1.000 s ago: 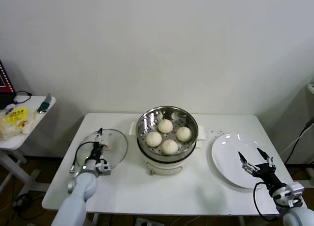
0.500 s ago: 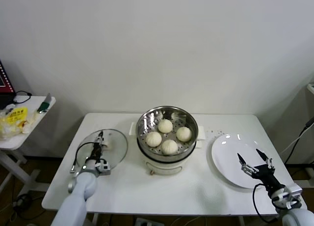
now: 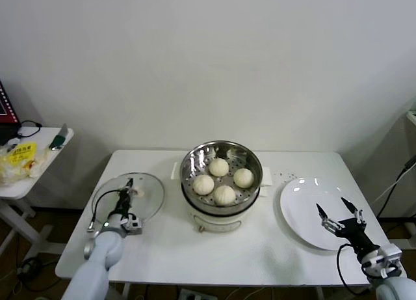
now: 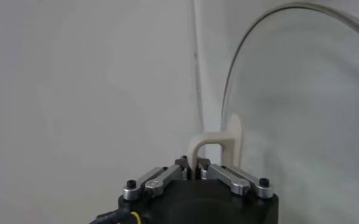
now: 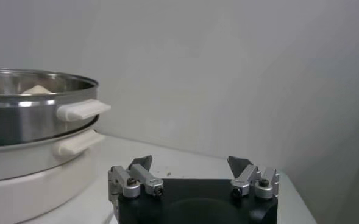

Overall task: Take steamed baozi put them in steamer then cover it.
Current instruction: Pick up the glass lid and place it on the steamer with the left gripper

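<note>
Baozi [image 3: 220, 179] sit loaded in the steamer [image 3: 221, 151] — your left gripper [image 3: 123, 197] clamps the cover [image 3: 144, 194] at nine o'clock; right gripper [image 3: 340, 214] gapes, covering remains.

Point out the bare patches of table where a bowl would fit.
Free: the front strip of the table between the steamer and the near edge, and the back right corner behind the white plate. Crowded: the left end, under the cover held by the left pincer.
</note>
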Tool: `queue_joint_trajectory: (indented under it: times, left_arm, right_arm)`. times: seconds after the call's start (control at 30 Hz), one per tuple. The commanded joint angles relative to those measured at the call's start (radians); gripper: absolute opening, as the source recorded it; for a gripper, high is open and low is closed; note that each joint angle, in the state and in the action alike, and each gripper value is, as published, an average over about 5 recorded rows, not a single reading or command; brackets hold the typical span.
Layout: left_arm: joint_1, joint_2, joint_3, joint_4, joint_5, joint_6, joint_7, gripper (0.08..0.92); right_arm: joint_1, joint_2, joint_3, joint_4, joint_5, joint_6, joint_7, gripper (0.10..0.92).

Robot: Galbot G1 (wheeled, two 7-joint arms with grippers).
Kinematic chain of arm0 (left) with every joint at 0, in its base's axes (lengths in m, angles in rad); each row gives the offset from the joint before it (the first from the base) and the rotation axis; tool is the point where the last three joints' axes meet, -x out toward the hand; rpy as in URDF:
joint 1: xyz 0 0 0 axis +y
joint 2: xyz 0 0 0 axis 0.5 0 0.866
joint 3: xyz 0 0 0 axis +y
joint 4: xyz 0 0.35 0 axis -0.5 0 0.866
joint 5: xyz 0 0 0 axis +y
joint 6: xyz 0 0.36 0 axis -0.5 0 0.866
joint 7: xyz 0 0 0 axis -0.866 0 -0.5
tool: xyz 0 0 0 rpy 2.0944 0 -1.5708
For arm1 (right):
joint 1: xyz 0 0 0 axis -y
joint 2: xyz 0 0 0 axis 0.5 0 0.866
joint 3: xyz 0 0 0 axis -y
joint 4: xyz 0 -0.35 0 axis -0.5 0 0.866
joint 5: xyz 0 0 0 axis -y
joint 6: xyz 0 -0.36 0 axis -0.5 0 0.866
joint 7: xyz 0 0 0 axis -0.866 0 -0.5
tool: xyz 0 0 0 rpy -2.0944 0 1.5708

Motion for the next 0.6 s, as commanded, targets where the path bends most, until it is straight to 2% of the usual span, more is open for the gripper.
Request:
queue_joint_trajectory:
  times: [0.03, 0.13, 0.37, 0.6]
  left_arm:
    - [0.101, 0.074, -0.005, -0.225, -0.06, 0.054, -0.003, 0.155]
    - [0.157, 0.11, -0.011, -0.364, -0.078, 0.131, -0.003, 0.155]
    - [0.288, 0.224, -0.007, -0.715, -0.064, 0.394, 0.009, 0.155]
    - [0.267, 0.355, 0.081, -0.883, -0.079, 0.536, 0.092, 0.155]
  right_arm:
    - [0.01, -0.005, 0.001, -0.012, -0.004, 0.006, -0.001, 0.823]
    - [0.019, -0.009, 0.001, -0.024, -0.004, 0.008, -0.001, 0.823]
    - [0.05, -0.022, -0.017, -0.054, -0.012, 0.012, -0.001, 0.823]
    - [0.104, -0.028, -0.06, -0.081, -0.034, 0.015, -0.001, 0.823]
